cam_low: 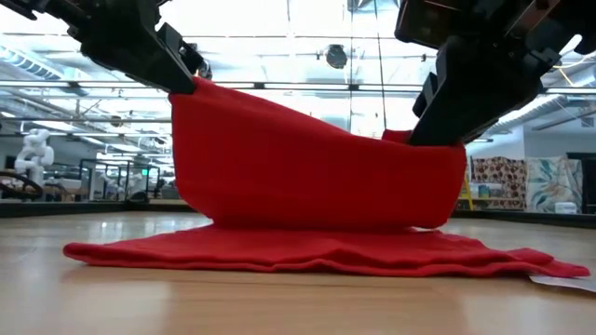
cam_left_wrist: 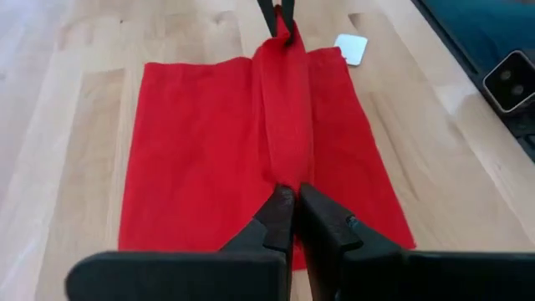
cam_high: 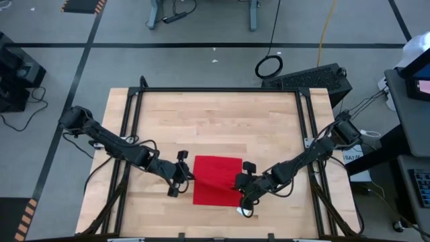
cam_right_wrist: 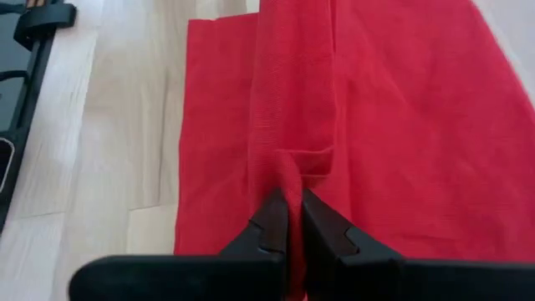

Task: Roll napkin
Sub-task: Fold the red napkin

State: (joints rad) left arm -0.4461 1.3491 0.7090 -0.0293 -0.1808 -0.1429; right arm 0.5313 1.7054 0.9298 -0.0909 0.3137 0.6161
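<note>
The left hand (cam_left_wrist: 288,209) is clenched on one end of a raised fold of the red napkin (cam_high: 216,176), and the right hand (cam_right_wrist: 288,213) pinches the opposite end. Between them the lifted cloth hangs in a sagging band above the bench (cam_high: 222,124), while the rest of the napkin lies flat on the wood near the front edge. A small white tag (cam_left_wrist: 351,48) rests on the bench just beside the napkin's edge, on the right hand's side.

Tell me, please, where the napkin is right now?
In the high view the napkin lies at the table's near-centre, lifted between the left gripper and right gripper.
</note>
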